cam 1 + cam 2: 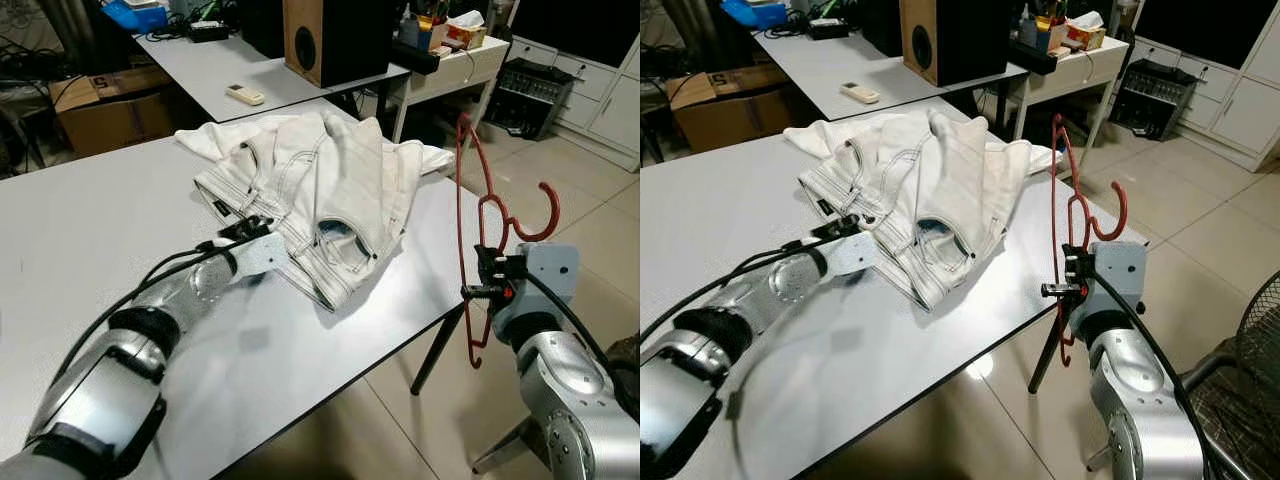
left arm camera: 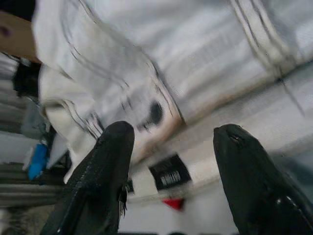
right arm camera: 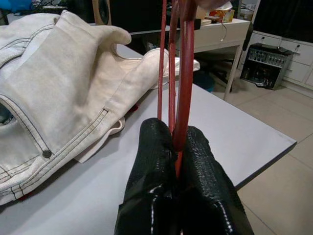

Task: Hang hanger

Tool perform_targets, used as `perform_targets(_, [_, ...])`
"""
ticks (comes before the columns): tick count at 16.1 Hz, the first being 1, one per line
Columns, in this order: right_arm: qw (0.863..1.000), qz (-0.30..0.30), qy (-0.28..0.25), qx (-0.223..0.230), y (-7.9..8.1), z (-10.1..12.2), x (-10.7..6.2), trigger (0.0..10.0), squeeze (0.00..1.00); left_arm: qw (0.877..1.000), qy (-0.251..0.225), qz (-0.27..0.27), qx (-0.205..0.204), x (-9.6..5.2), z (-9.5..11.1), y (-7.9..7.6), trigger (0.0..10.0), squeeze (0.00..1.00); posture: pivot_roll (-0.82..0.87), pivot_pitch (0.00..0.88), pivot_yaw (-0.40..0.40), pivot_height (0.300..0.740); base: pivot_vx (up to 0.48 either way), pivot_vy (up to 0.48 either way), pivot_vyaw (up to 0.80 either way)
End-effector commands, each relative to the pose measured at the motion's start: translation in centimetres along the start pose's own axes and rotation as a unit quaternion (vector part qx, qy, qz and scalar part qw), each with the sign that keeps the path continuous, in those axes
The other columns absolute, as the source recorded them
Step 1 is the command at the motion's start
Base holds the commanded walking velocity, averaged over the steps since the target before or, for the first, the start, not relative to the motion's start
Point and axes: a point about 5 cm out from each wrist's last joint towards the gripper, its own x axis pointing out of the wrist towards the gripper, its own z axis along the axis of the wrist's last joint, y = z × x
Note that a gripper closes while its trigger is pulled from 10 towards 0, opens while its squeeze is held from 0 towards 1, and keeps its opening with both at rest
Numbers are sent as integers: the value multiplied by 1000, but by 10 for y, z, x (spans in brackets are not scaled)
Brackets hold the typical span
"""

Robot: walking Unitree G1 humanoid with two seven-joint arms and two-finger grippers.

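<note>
A red hanger stands upright off the table's right edge, hook to the right. My right gripper is shut on the hanger's lower part; the right wrist view shows the black fingers clamped on the red wire. White jeans lie crumpled on the grey table. My left gripper is moving at the jeans' left edge, open, its fingertips spread just over the waistband and label.
A second table stands behind with a remote and a speaker. A cardboard box is at the back left. Tiled floor lies to the right, with a fan low beside my right arm.
</note>
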Motion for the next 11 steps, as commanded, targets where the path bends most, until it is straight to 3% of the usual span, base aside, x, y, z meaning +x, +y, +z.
perform_targets(1, [1000, -7, -16, -1, -1, 7, -1, 10000, 0, 1000, -18, 19, 10, 4, 10, 6, 10000, 0, -222, 3, 10, 727, 0, 0, 0])
perform_targets(5, [1000, -14, -19, 0, -3, 8, -2, 10000, 0, 999, -17, 3, 30, 10, 19, -6, 10000, 0, -238, 7, 19, 727, 0, 0, 0])
perform_targets(11, [1000, -21, -22, -2, -6, 10, -7, 10000, 0, 998, 4, -18, 62, 11, 16, -17, 10000, 0, -265, 26, 26, 727, 0, 0, 0])
